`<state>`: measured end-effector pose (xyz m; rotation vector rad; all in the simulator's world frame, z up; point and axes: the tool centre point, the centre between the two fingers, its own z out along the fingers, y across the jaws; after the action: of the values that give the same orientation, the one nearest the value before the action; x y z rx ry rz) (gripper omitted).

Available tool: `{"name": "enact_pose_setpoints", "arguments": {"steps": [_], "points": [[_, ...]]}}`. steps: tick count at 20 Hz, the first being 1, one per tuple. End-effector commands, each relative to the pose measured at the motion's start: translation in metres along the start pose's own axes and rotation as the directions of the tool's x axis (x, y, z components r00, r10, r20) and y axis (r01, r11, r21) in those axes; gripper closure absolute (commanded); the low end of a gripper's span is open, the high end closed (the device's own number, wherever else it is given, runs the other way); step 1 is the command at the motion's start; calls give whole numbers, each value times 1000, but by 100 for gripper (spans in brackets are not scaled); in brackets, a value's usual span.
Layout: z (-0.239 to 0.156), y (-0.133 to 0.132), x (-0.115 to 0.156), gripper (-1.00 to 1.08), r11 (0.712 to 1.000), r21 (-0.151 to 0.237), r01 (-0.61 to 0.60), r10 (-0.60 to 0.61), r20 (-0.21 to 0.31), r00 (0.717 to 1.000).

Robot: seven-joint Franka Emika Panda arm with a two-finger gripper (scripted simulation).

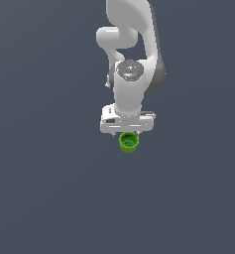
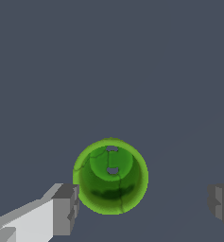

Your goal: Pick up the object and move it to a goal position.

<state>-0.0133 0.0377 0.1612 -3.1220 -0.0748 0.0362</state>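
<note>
The object, a small bright green cup (image 1: 129, 142), stands upright with its round rim facing up, directly under the white gripper (image 1: 128, 131). In the wrist view I look down into the cup (image 2: 110, 176). It lies between the two grey fingertips (image 2: 66, 208). One fingertip is right beside its rim, and the other is well apart from it at the picture's edge. The gripper (image 2: 144, 206) is open and holds nothing. In the exterior view the fingertips show just below the hand.
A plain dark grey floor (image 1: 49, 198) surrounds the cup. The white arm (image 1: 131, 44) rises behind the gripper toward the top of the exterior view. No other objects show, and no goal marker is visible.
</note>
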Motion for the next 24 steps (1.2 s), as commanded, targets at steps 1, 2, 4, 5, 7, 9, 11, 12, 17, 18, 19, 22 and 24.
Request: {"name": "enact_pose_setpoints", "arguments": {"steps": [1,2,4,5,7,9,11,12,17,18,19,22,24], "points": [[0,0,0,-20,1000,0,0,0,0,1000],[0,0,0,-20,1000,0,0,0,0,1000],[1,1,1,-20,1000,3,0,0,-2,1000],[1,2,1,-20,1000,6,0,0,-3,1000],[2,3,1,-20,1000,9,1,-1,-4,1000],[1,4,1,-20,1000,10,2,-2,-4,1000],[2,3,1,-20,1000,9,1,-1,-4,1000],[2,3,1,-20,1000,8,-2,2,-5,1000],[6,1,2,-20,1000,-3,-25,25,-16,1000],[7,1,2,-20,999,-6,-32,32,-20,999],[8,0,2,-20,999,-10,-39,39,-24,999],[12,-2,2,-20,998,-21,-67,66,-38,997],[15,-4,2,-20,996,-30,-89,87,-51,995]]}}
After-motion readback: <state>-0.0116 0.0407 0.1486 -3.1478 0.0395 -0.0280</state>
